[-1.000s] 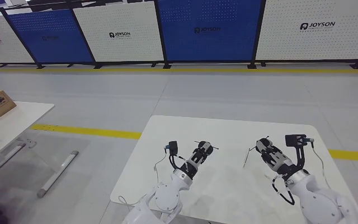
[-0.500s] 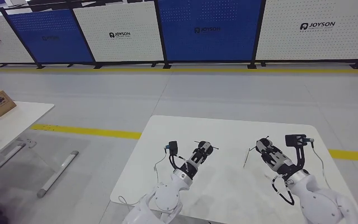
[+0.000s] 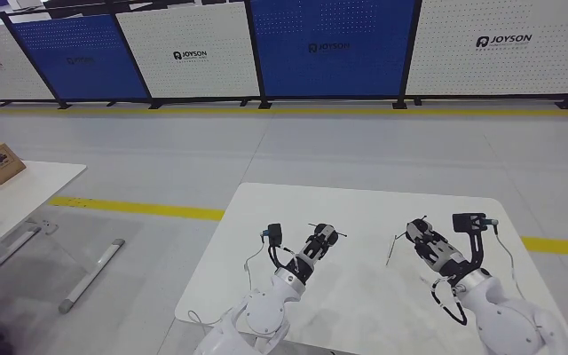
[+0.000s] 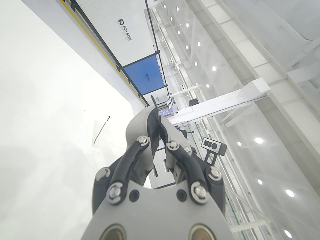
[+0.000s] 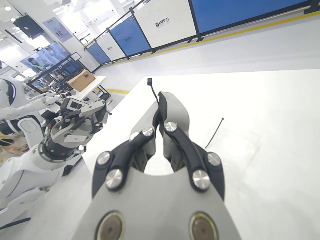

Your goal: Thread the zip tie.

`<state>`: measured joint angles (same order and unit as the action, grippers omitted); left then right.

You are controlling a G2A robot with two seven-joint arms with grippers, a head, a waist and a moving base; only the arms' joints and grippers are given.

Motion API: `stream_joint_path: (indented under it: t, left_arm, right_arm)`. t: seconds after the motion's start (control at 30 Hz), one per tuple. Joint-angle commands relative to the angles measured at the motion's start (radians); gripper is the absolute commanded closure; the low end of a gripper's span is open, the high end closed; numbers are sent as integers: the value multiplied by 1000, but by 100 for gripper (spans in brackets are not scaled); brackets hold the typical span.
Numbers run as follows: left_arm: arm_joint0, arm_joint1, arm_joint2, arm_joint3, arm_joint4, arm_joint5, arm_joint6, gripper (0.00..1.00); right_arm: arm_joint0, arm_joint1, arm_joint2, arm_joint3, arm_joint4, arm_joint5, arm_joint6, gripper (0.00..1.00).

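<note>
the left gripper [image 3: 321, 238] sits over the near part of the white rectangular table [image 3: 355, 200], its grey padded fingers [image 4: 136, 126] pressed together on a thin black plastic strip [image 4: 153, 102]; the tip of the strip pokes out past the pads; well apart from it, the right gripper [image 3: 417, 232] is likewise clamped tight, pinching a black plastic zip tie [image 5: 152, 88]; its short free end rises above the fingertips and ends in a small square head; the two held pieces do not touch; a second, loose black zip tie [image 3: 390, 249] lies flat on the table between the two grippers, nearer the right one and touched by neither; beyond the table's far edge a yellow floor line [image 3: 133, 208] crosses the pale floor; farther back stands a row of blue and white pegboard panels [image 3: 333, 44].
</note>
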<state>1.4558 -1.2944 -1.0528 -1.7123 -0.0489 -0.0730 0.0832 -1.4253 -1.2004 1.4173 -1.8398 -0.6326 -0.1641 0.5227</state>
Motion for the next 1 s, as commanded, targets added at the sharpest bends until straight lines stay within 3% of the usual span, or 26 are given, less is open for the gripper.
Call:
stream_joint_path:
  t: [0.0, 0.23, 0.43, 0.57, 0.7, 0.97]
  left_arm:
    - [0, 0, 0, 0, 0, 0, 0, 100]
    - [0, 0, 6, 11, 40, 7, 4, 100]
    - [-18, -11, 39, 30, 100, 62, 79, 100]
    - [-39, -24, 82, 48, 110, 91, 118, 100]
    - [-51, -33, 95, 63, 79, 102, 131, 100]
    - [-51, -33, 95, 63, 79, 102, 131, 100]
  right_arm:
    - [0, 0, 0, 0, 0, 0, 0, 100]
    - [0, 0, 0, 0, 0, 0, 0, 100]
    - [0, 0, 0, 0, 0, 0, 0, 100]
    - [-21, -4, -28, -21, -37, -26, -107, 100]
    - [-28, -11, -82, -13, -102, -43, -223, 100]
    - [-28, -11, -82, -13, -102, -43, -223, 100]
